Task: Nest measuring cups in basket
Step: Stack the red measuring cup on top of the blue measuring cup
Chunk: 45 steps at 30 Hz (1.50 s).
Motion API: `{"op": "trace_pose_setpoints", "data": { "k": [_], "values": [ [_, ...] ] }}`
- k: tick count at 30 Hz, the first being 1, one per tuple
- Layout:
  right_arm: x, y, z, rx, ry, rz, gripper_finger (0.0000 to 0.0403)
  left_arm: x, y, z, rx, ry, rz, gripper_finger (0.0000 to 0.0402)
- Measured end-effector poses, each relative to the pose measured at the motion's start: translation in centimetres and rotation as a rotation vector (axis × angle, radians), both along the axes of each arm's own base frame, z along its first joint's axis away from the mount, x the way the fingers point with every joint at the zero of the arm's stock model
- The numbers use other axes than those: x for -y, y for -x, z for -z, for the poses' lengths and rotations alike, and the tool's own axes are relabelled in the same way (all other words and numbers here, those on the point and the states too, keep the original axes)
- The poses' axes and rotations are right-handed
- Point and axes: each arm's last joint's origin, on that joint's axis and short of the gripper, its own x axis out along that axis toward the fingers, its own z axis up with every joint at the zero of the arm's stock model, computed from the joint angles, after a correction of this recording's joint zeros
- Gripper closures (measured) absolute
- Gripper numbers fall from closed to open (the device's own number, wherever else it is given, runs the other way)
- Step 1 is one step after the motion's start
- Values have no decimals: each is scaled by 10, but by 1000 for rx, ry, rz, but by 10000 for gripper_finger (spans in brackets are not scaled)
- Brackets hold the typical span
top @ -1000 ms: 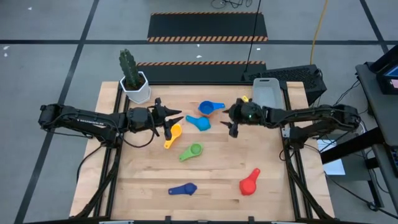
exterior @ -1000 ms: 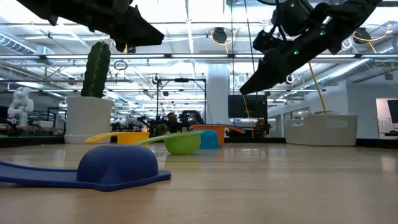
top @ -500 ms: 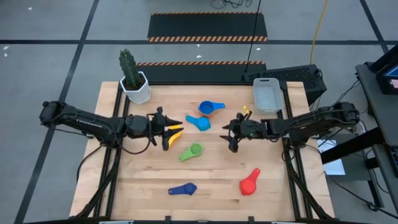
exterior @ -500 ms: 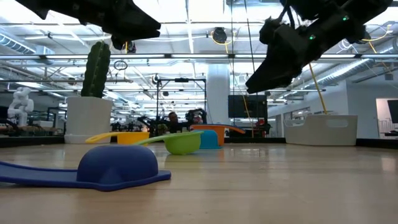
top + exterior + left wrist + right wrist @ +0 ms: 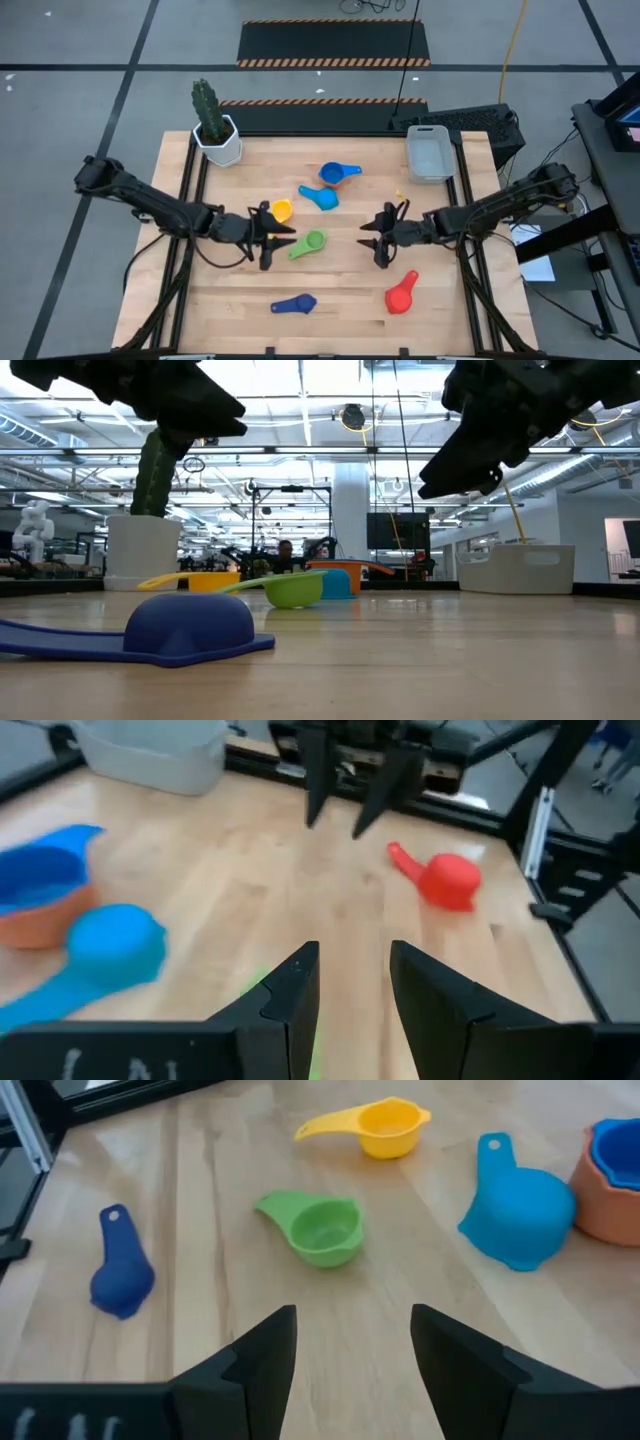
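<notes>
both arms reach in over the middle of the wooden table (image 5: 230, 300), their claws facing each other from well apart. the left gripper (image 5: 284, 236) hangs just beside the green cup (image 5: 309, 244), fingers (image 5: 290, 995) apart with nothing between them. the right gripper (image 5: 371, 234) is above bare wood between the light blue cup and the red cup (image 5: 400, 294), its fingers (image 5: 265, 1350) spread and empty too.

the basket (image 5: 429, 152) sits at the far right corner of the table, and no cup can be seen in it. 7 cups lie loose on the wood: the yellow cup (image 5: 281, 210) just behind the left claw, the light blue cup (image 5: 320, 196) lying upside down, a medium blue cup (image 5: 334, 174) sitting inside the orange cup (image 5: 606, 1220), the green one upright near the centre, the red one toward the near right, and the dark blue cup (image 5: 294, 304) upside down at the near edge. a potted cactus (image 5: 213, 125) stands at the far left corner
</notes>
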Motion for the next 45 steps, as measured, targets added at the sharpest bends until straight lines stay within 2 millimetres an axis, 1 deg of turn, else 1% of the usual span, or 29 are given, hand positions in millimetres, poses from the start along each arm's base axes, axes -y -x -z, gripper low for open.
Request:
{"op": "trace_pose_setpoints", "data": {
  "k": [5, 10, 13, 17, 23, 27, 31, 34, 37, 40, 43, 45],
  "values": [
    [-10, 2, -1, 23, -32, -13, 213, 18, -6, 14, -25, 49, 35, 275],
    [-17, 3, -3, 42, -38, -44, 213, 32, -9, 24, -29, 49, 81, 275],
    [-21, 3, -5, 55, 9, -97, 213, 37, -8, 23, -10, 48, 76, 275],
    [-22, 4, -4, 51, 33, -115, 213, 35, -8, 22, 2, 12, 34, 275],
    [-22, 4, -4, 46, 57, -126, 213, 23, -13, 19, 31, -6, -31, 275],
    [-21, 8, 4, 28, 133, -170, 213, 7, -18, 16, 45, -110, -53, 275],
    [-17, 16, 19, -21, 223, -180, 213, -10, -20, 11, 39, -253, -71, 275],
    [-11, 25, 33, -62, 286, -142, 213, -25, -22, 6, 11, -364, -87, 275],
    [-7, 35, 48, -76, 290, -108, 213, -39, -23, 1, -22, -420, -116, 275],
    [-6, 44, 59, -2, 251, -102, 213, -47, -26, -1, -46, -424, -143, 275],
    [-10, 53, 63, 123, 191, -117, 213, -48, -26, -2, -100, -429, -133, 275],
    [-15, 57, 61, 185, 146, -127, 213, -47, -26, -2, -151, -416, -117, 275]
  ]
}}
